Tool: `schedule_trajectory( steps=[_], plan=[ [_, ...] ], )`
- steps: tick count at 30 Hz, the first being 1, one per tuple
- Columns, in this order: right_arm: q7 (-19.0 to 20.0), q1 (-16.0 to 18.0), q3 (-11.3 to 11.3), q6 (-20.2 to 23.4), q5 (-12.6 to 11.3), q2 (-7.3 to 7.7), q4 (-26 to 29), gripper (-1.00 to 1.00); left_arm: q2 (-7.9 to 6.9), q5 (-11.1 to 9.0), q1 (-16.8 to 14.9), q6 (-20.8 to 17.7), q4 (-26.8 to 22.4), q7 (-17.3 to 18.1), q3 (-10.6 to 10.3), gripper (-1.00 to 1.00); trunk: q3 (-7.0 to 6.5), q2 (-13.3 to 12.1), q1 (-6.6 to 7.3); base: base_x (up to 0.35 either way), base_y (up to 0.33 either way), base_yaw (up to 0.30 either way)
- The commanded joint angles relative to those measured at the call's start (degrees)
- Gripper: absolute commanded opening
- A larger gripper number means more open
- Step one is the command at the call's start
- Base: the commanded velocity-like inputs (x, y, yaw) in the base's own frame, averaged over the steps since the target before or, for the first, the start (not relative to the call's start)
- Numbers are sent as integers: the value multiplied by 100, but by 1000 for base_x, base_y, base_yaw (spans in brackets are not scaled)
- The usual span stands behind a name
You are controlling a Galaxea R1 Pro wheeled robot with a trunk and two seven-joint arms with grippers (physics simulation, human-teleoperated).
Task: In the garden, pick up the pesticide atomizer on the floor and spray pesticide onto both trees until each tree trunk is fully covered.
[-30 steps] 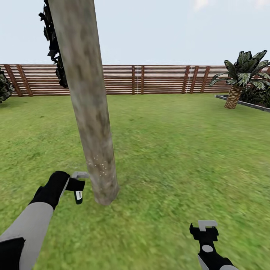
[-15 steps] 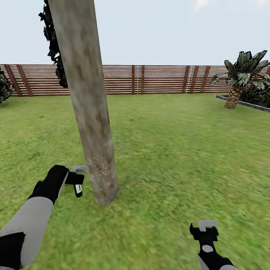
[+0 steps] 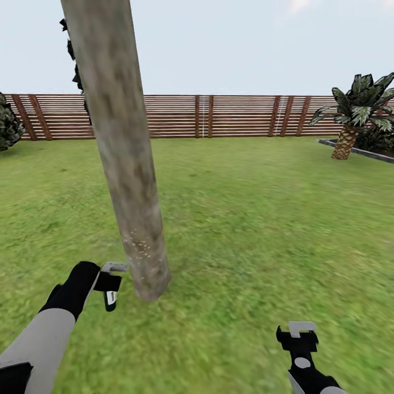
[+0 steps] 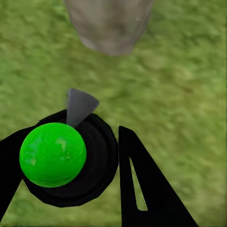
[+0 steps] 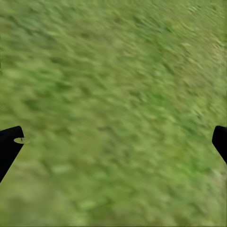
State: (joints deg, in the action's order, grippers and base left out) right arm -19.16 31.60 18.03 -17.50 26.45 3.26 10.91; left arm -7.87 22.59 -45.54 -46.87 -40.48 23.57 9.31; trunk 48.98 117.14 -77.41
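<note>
Left gripper sits clamped on the pesticide atomizer, nozzle facing the tree trunk just ahead and slightly right of it. That trunk rises nearly upright, leaning a little. My right gripper hangs spread apart, well away over grass. I count one trunk, one atomizer.

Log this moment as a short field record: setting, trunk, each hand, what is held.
setting: lawn with a slat fence behind and a palm at the far right
trunk: pale mottled trunk, white specks low on it, base in the grass
left hand: left hand beside the trunk base, shut on atomizer
held: atomizer, green ball in a black ring with a grey nozzle towards the trunk
right hand: right hand low over bare grass, open, holding nothing
</note>
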Motion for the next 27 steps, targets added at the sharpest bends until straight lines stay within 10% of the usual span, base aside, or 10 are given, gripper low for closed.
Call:
schedule_trajectory(
  steps=[1, 23, 27],
  plan=[
    [-8, 4, 43, -25, 53, -1, -9, 100, 9, 45, -2, -17, -13, -36, 19, -100, 5, 3, 1, -92, -267, 245],
    [1, 4, 43, -25, 54, -1, -10, 100, 250, -35, 2, -6, -58, -194, 109, -100, 5, 3, 1, -84, -256, 132],
    [648, -35, 43, -33, 48, 8, -11, 100, 254, -32, 2, 1, -58, -195, 117, -100, 5, 3, 1, 76, -274, 0]
  ],
)
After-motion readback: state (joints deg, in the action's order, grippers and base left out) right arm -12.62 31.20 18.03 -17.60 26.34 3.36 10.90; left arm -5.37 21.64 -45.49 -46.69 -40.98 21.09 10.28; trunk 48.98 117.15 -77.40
